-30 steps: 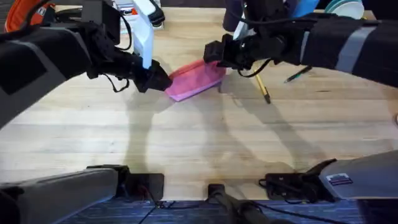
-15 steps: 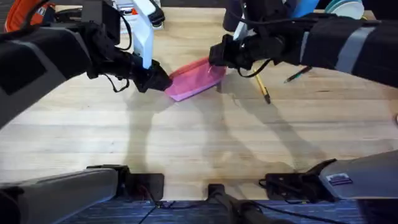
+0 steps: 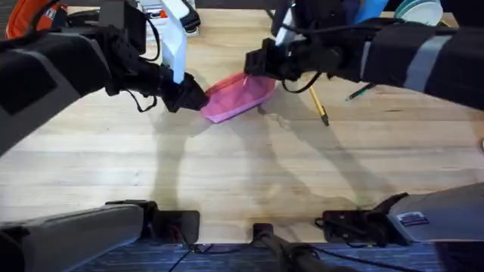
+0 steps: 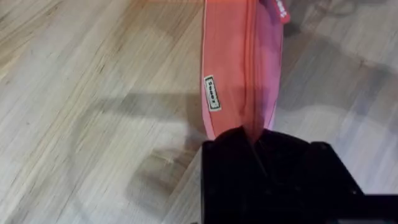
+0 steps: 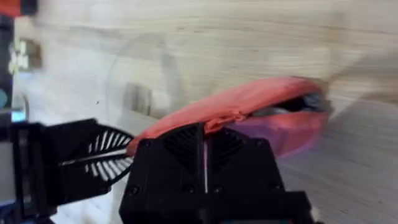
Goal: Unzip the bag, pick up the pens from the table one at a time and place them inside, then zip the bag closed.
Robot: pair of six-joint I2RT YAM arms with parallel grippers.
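Note:
The pink bag (image 3: 240, 97) lies tilted on the table (image 3: 227, 174) at the back middle. My left gripper (image 3: 198, 98) is shut on the bag's near-left end; the left wrist view shows the bag (image 4: 230, 62) running away from that gripper (image 4: 252, 134). From the right, my right gripper (image 3: 255, 66) is shut on the zipper at the bag's top edge. In the right wrist view the bag (image 5: 249, 99) gapes dark at its far end, beyond the right gripper (image 5: 204, 127). To the right of the bag lie the two pens, one yellow (image 3: 319, 106) and one dark teal (image 3: 361, 91).
An orange-red bag (image 3: 30, 15) sits at the back left corner. A white object (image 3: 174, 30) stands behind the left gripper. Stacked bowls (image 3: 420, 9) are at the back right. Bare wood stretches across the front half of the table.
My right gripper has slid left and slightly back along the bag's top edge. The left gripper and the pens have not moved.

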